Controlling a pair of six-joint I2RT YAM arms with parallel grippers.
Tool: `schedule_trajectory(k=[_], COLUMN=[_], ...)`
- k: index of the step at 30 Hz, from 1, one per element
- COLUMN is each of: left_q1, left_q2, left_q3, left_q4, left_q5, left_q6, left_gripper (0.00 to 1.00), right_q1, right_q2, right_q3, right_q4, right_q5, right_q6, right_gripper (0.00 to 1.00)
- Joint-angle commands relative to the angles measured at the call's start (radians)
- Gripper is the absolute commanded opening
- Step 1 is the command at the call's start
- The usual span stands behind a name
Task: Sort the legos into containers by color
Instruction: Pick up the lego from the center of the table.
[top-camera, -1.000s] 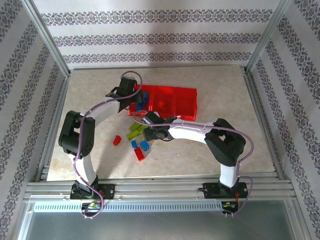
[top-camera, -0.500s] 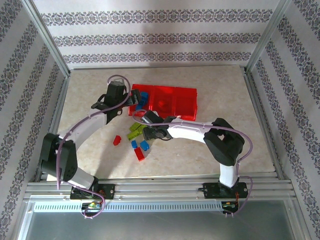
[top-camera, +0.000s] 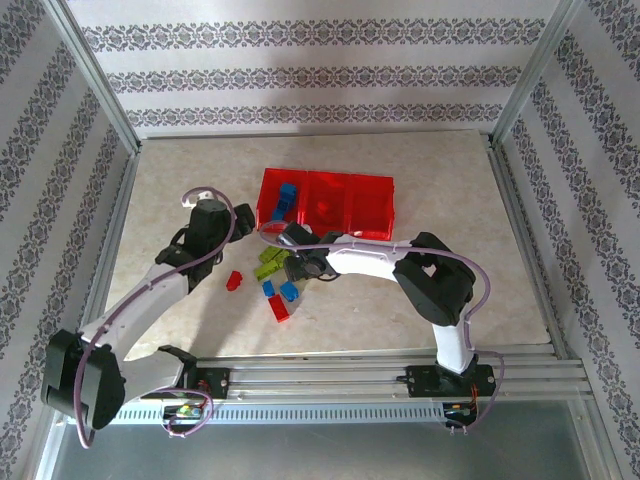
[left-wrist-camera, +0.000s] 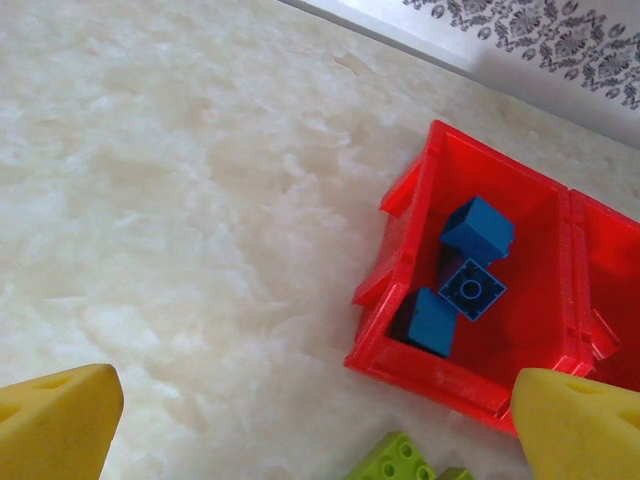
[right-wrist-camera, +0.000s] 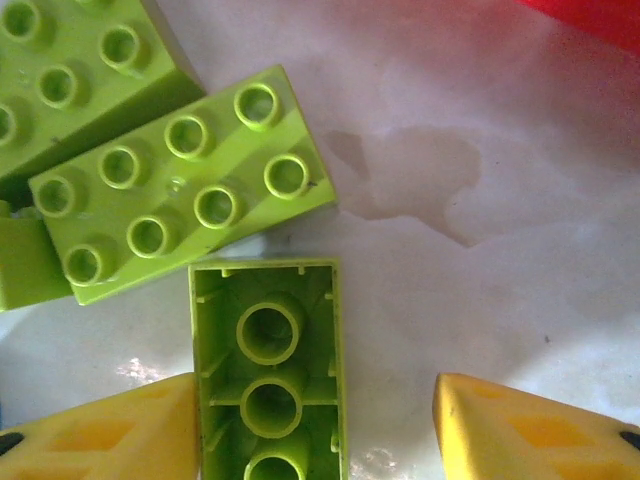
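Right wrist: lime brick (right-wrist-camera: 268, 370) cropped; right end effector (right-wrist-camera: 315, 405) apart, left end effector (left-wrist-camera: 315, 400) apart.

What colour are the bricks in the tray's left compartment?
Blue bricks, clearest in left wrist view.

The table (top-camera: 450, 190) has a pale, marbled top. A red tray (top-camera: 372, 205) sits flat on it toward the back. Loose bricks lie just in front of the tray — a cluster of lime green bricks (top-camera: 270, 262), among them an upturned green brick (right-wrist-camera: 268, 370) with its hollow side up. Two blue bricks (top-camera: 289, 291) lie near these. A red brick (top-camera: 234, 281) lies off to the left, and a second red brick (top-camera: 280, 309) is nearest the front edge.
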Motion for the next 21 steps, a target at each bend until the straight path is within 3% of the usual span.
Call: schedule_trajectory(k=[1,17,21], left_q1=[0.015,0.018,0.019], left_q2=[-0.057,-0.109,-0.104], left_q3=[-0.037,-0.099,-0.099], left_q4=[-0.026,-0.041,-0.021], left_q5=[-0.053,-0.06,-0.056], left_q6=[-0.024,-0.039,-0.041], left_gripper=[1.0,1.0,1.0], right_q1=[0.005,-0.025,-0.041], right_q2=[0.025,-0.005,-0.088], right_q3=[0.037,0.018,-0.026], right_q4=[-0.038,-0.078,-0.073], right_q5=[-0.002,0.009,0.035], right_q6=[0.001,0.03,0.036], right_gripper=[0.58,0.26,0.25])
